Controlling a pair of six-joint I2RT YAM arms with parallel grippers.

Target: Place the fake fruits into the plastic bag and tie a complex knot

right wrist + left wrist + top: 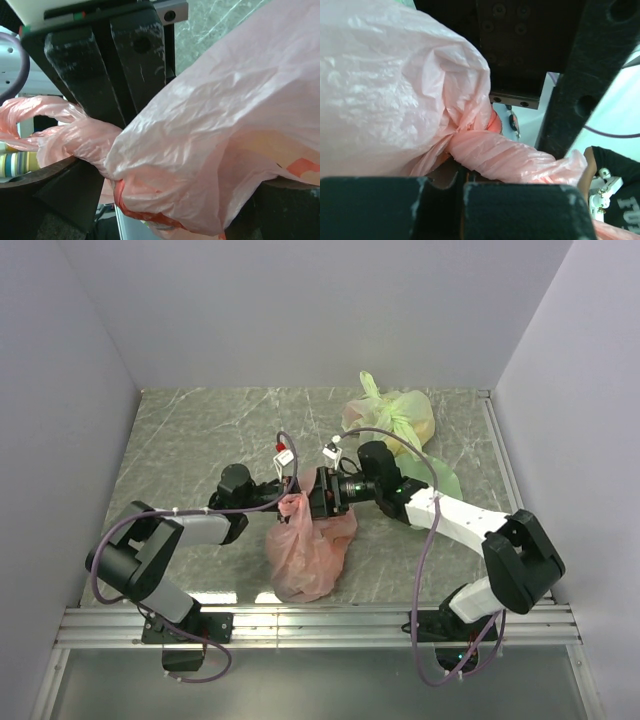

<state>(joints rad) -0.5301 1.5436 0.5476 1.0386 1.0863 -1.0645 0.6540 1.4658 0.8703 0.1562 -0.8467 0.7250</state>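
Grey-green marbled table [200,450]. Plain pale walls [300,310] on three sides. Metal rail [320,625] along near edge.

Pink plastic bag [310,550] slumped on table at centre front, top twisted into rope and held up between both arms.

Left gripper [297,494]: fingers together, pinching twisted rope.

Right gripper [314,498]: fingers apart either side of bunched bag top; whether squeezing, cannot tell.

Green-yellow knotted bag [395,420] at back right, well apart.

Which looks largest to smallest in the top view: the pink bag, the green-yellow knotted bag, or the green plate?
1. pink bag
2. green-yellow knotted bag, nearly the same; it lies farther off, so this order is unsure
3. green plate, only a sliver showing
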